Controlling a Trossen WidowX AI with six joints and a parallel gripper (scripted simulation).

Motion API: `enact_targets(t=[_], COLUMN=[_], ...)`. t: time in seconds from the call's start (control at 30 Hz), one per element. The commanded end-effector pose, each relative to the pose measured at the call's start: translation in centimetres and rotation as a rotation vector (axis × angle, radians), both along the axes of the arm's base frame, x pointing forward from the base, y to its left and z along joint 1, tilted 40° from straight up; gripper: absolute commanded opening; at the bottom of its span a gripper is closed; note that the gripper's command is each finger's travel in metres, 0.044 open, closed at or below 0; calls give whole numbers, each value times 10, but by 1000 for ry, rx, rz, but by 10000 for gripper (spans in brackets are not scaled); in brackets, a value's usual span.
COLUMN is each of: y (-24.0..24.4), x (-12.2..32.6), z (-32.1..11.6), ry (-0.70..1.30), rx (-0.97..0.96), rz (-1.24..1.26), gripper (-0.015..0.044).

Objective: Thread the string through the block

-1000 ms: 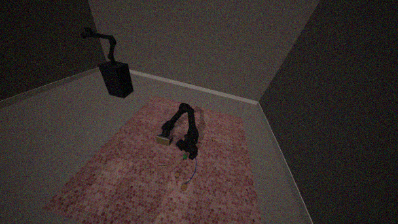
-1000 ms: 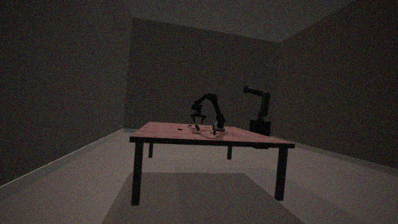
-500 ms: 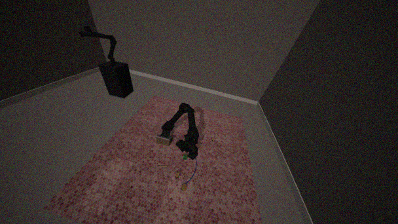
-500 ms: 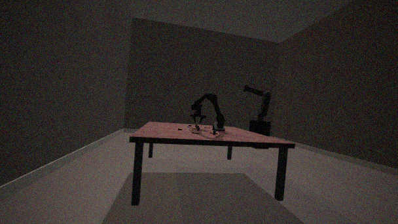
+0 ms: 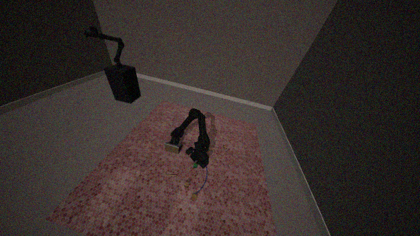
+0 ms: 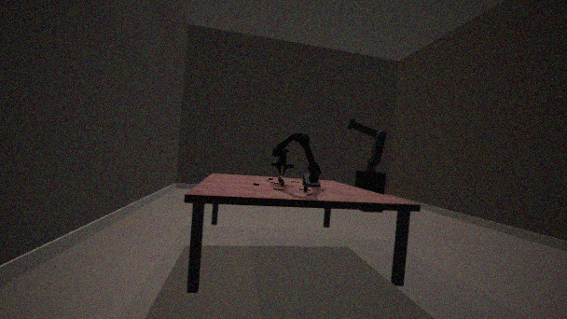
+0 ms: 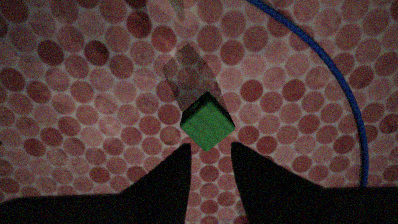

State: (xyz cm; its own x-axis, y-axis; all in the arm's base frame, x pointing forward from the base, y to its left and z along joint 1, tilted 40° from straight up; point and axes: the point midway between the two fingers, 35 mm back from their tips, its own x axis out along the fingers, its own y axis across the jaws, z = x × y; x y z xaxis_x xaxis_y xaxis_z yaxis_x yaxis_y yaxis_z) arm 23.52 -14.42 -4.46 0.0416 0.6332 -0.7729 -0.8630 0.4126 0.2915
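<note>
My gripper [image 7: 211,149] [image 6: 281,175] is partly open and points down over the table. The narrow gap between its fingertips shows only table top. A green cube [image 7: 207,127] [image 5: 195,165] lies just beyond the fingertips, below them. The blue string [image 7: 357,115] [image 5: 206,177] curves from the round button [image 5: 194,197] to the gripper's area; in the wrist view it runs behind the right finger. The stick on its end is hidden. The wooden block [image 5: 172,148] stands close to the arm's base; its hole cannot be made out.
A loose stick [image 5: 171,174] lies left of the cube in the top view. A small tan object [image 5: 186,184] lies near the button, and another small object [image 5: 225,147] lies to the right of the arm. A second arm [image 5: 118,52] stands on a dark pedestal beyond the table.
</note>
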Motion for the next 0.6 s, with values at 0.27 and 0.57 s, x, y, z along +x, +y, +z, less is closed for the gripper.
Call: enact_targets(t=[0.27,0.57], y=[0,0], x=[0,0], z=[0,0], ry=[0,0], rx=[0,0], rz=[0,0], gripper=[0,0])
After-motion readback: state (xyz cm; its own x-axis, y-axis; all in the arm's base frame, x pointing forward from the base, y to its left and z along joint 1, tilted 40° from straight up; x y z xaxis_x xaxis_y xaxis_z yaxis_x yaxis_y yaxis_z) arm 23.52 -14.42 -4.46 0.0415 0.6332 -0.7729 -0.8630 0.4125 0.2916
